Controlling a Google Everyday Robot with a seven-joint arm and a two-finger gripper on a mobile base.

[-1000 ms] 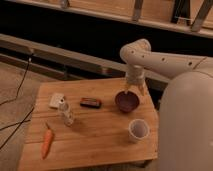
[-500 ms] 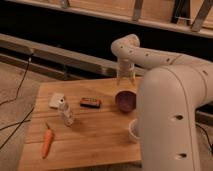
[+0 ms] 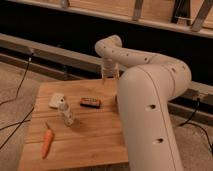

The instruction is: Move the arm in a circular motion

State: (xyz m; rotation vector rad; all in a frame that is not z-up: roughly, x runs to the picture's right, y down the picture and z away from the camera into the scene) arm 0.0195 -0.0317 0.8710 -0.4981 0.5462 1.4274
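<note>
One arm (image 3: 150,105) bends leftward, its gripper (image 3: 109,73) pointing down over the tabletop's (image 3: 95,137) far edge, empty. The gripper is partly open.

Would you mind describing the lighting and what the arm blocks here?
Camera view: warm, dim light, with a dark band behind; the arm fills the right foreground, hiding the right side of the table; the gripper hangs over its far edge.
</note>
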